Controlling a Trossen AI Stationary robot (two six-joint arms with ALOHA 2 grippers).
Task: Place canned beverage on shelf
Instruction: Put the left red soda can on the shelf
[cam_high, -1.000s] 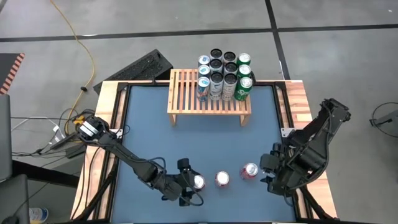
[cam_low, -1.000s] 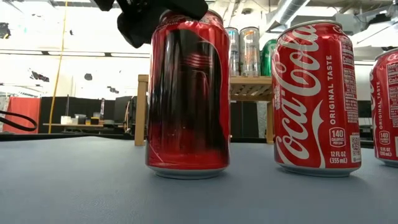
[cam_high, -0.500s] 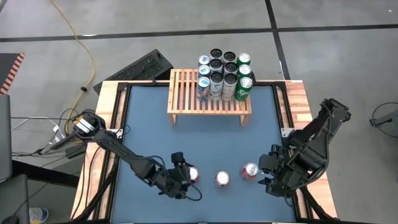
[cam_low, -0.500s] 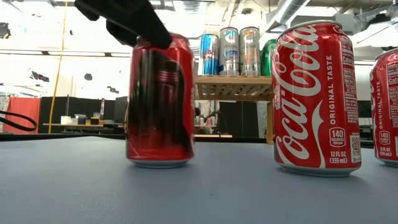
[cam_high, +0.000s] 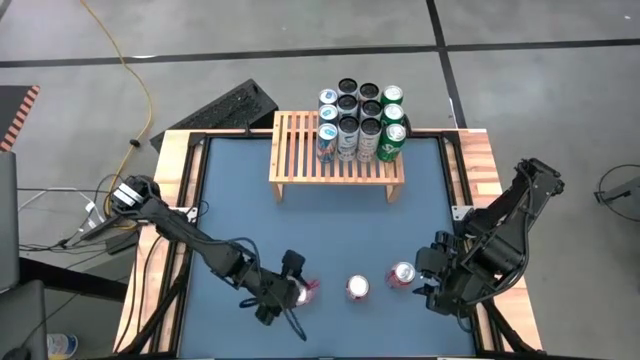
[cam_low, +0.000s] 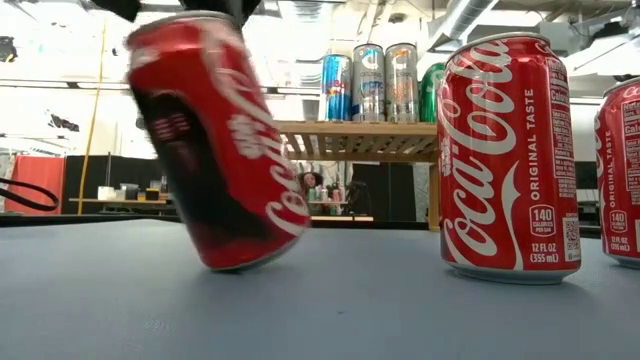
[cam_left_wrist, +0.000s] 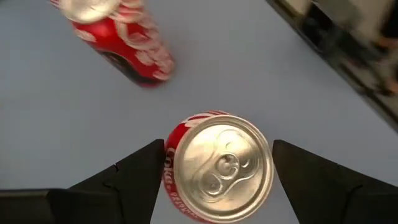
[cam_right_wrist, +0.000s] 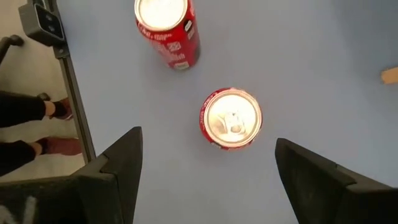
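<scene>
1. The left gripper is seen low over the near part of the blue table; a red cola can is straddled by its fingers, which stand apart on either side of the can's top; whether the can is actually pressed by them cannot be told.
2. That can is shown tilted in the low view, leaning with its top toward the left of the picture and only one edge of its base on the table.
3. A second red can stands upright near the table's middle front; a third red can stands just beside it, toward the right arm.
4. The right gripper is held above the third can, its fingers spread wide, nothing between them but air; the can is seen below and apart.
5. The shelf stands at the far edge of the table; a cluster of upright cans occupies its right end, silver, blue, dark and green; its left part is bare slats.
</scene>
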